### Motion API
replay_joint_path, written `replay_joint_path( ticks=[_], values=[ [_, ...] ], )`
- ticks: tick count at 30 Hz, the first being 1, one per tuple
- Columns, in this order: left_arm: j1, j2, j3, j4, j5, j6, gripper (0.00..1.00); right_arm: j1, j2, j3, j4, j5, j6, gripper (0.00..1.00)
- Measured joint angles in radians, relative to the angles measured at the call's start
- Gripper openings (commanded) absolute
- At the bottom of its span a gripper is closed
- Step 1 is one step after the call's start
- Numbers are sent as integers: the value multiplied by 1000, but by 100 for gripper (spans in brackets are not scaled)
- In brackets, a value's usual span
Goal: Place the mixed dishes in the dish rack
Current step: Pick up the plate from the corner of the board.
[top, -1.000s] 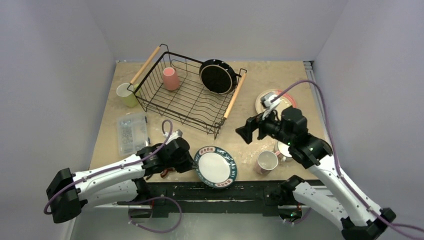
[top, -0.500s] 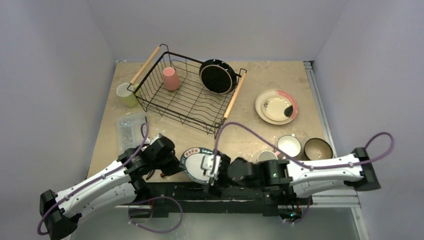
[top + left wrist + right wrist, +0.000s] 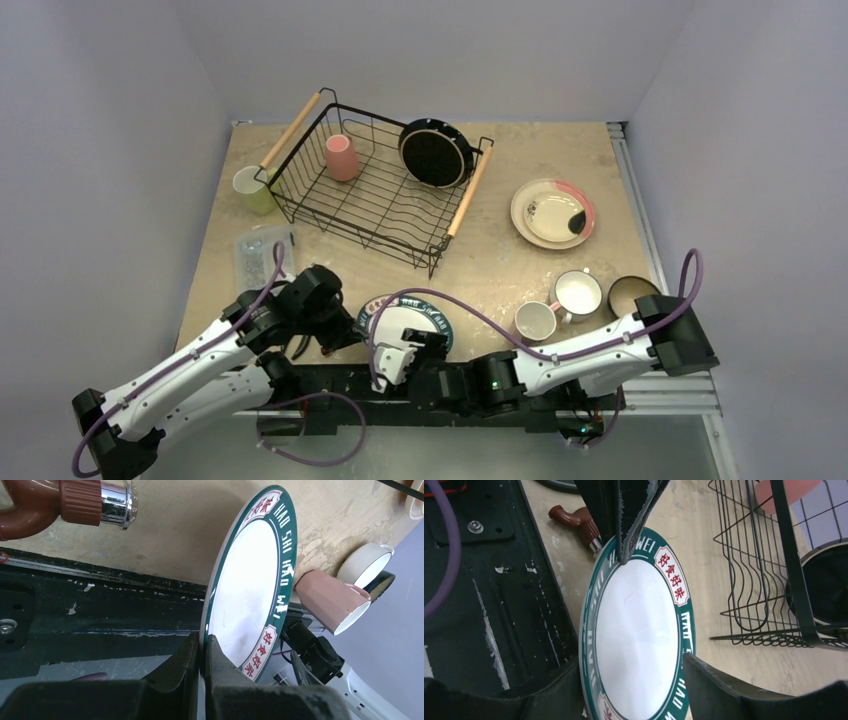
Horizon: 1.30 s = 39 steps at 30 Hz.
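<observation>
Green-rimmed plate (image 3: pixel 250 595) clamped in left pincer (image 3: pixel 202 642).

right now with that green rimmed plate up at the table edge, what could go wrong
1. The left gripper pinches the plate only by a sliver of rim, tilted at the near edge of the table; a slip could drop it off.
2. The right gripper straddles the plate with open fingers; closing off-centre might twist it out of that pinch.
</observation>
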Motion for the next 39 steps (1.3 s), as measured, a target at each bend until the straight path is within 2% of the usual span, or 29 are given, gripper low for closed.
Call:
replay_joint_path(
  ticks=[7,11,16,20,23,25,29,32,34,39],
  values=[
    [6,-11,29,-55,2,-28,0,8,78,-4,60,52,-16,62],
    [6,-19,29,-62,9,-57,0,11,107,-26,89,79,-17,54],
    [6,-64,22,-61,15,-109,0,13,122,-26,116,116,-22,29],
    [6,-166,-21,-39,11,-166,0,13,121,-30,146,97,-57,3],
    [5,-228,-42,-37,15,-192,0,30,122,-31,154,61,-113,0],
    [5,-246,-51,-47,18,-204,16,31,122,-31,156,44,-142,0],
    [6,-285,-51,-55,-1,-232,61,25,112,-31,187,32,-149,0],
    [7,-327,-31,-80,-52,-237,85,21,66,-31,212,17,-149,0],
    [7,-343,16,-108,-100,-219,92,18,27,-31,232,-2,-150,0],
    [7,-351,184,-127,-203,-68,93,7,-79,-29,261,-68,-156,0]
  ],
)
